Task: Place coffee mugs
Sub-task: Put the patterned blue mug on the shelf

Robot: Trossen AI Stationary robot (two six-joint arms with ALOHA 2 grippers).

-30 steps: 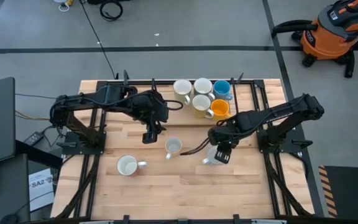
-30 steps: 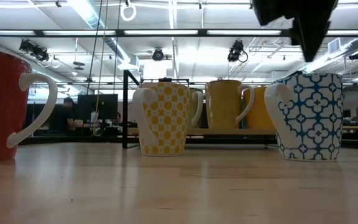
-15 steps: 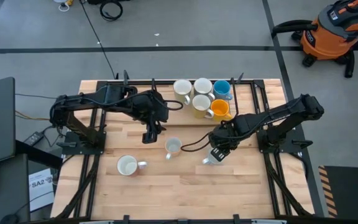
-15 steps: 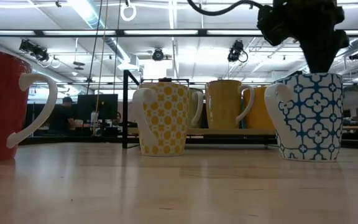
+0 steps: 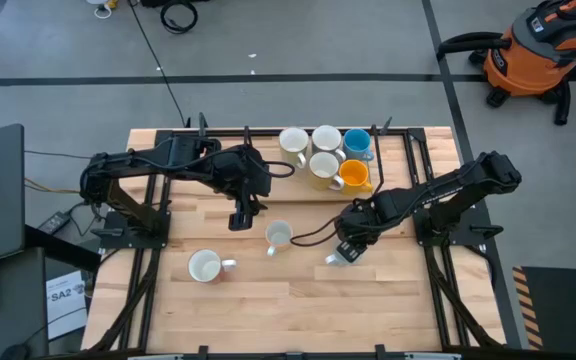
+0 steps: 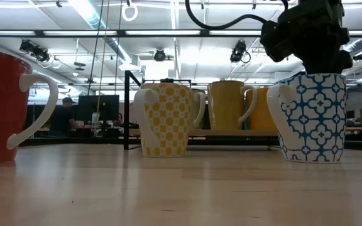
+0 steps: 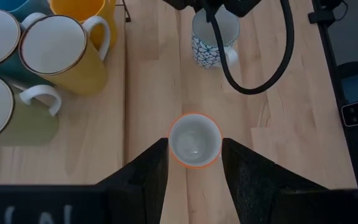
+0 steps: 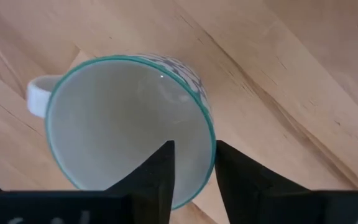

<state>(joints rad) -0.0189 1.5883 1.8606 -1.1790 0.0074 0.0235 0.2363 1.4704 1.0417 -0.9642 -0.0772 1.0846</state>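
Observation:
A white mug with a blue pattern and a teal rim (image 8: 123, 118) stands upright on its base at the table's near right (image 5: 339, 257). My right gripper (image 8: 194, 152) points down at it, open, one finger inside the mug and one outside its wall. In the low view the right gripper (image 6: 319, 59) reaches the blue-patterned mug's (image 6: 313, 116) rim. My left gripper (image 7: 194, 146) hangs open, high above an orange-rimmed mug (image 7: 194, 140) that stands mid-table (image 5: 279, 236). My right gripper comes from above, fingers pointing down, and straddles the blue-patterned mug's wall at the rim (image 8: 209, 146), on the side away from the handle. One finger (image 8: 160, 174) is inside, the other (image 8: 238, 174) outside. Whether either finger touches the wall, I cannot tell.
Several mugs (image 5: 325, 157) stand bunched at the far edge, among them an orange-yellow one (image 5: 354, 175) and a blue one (image 5: 357, 144). A red mug (image 5: 205, 266) stands near left. The wooden table (image 5: 268, 310) shows bare boards along the near side.
My right gripper has come down toward the blue-patterned mug until its fingers reach the rim, and it has rolled about its own pointing line on the way. The mug has stayed where it was.

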